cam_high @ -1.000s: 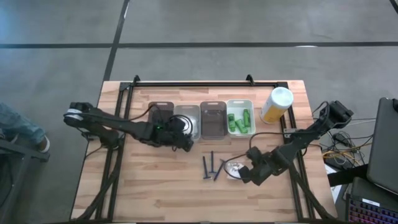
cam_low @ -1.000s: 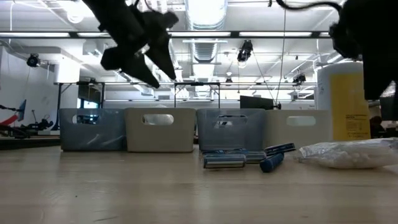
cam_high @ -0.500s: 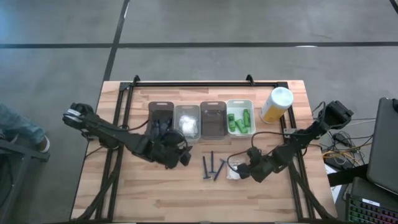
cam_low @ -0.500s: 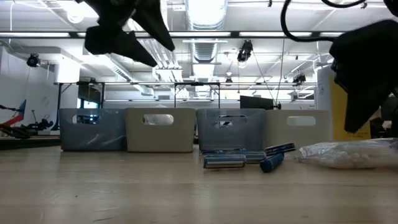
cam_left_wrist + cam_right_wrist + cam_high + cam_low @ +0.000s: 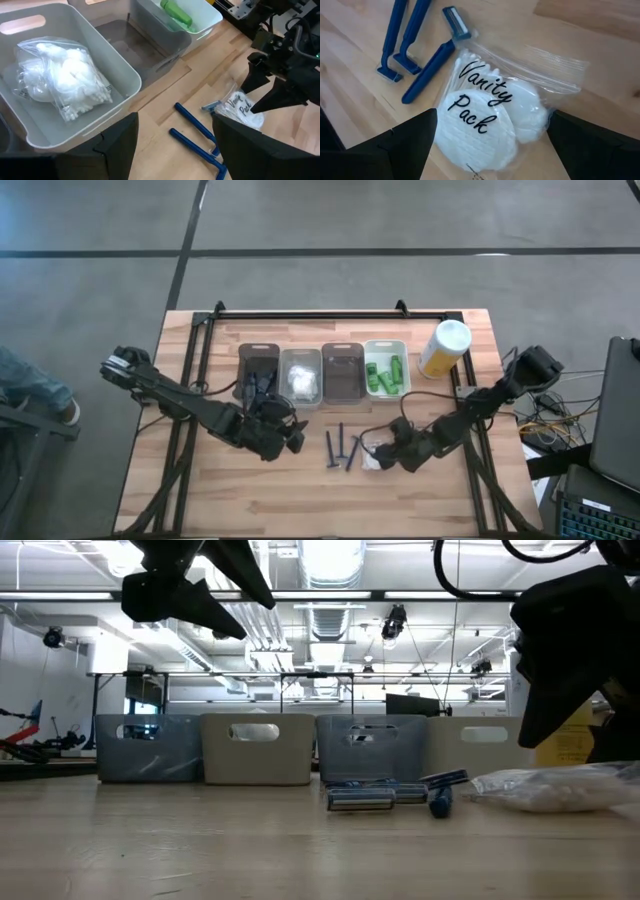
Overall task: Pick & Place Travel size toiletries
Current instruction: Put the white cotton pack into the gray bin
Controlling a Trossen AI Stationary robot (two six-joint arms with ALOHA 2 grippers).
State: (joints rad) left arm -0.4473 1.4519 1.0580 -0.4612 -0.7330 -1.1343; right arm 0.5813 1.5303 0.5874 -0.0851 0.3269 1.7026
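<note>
The right gripper (image 5: 388,450) hovers low over a plastic-wrapped vanity pack (image 5: 490,117) of white cotton pads that lies on the wooden table (image 5: 300,490); its fingers (image 5: 395,150) are spread wide, one on each side of the pack, not touching it. The pack is printed "Vanity Pack" and lies in front of the green-bottle bin (image 5: 387,368), the end one of four bins in a row, next to a large yellow canister (image 5: 444,348) with a white lid. Just beside the pack lie three dark blue razors (image 5: 340,448), the nearest with its head touching the plastic wrap. They rest on the table in front of the dark empty-looking bin (image 5: 342,370). Green bottles (image 5: 384,372) lie in the white bin, and a second bag of white cotton items (image 5: 65,80) lies in the pale grey bin (image 5: 300,375) further along the row. The bin at the far end from the canister (image 5: 258,370) holds dark items too small to name. The left gripper (image 5: 290,435) hangs above the table in front of the pale grey bin, empty, its fingers (image 5: 117,140) spread apart.
</note>
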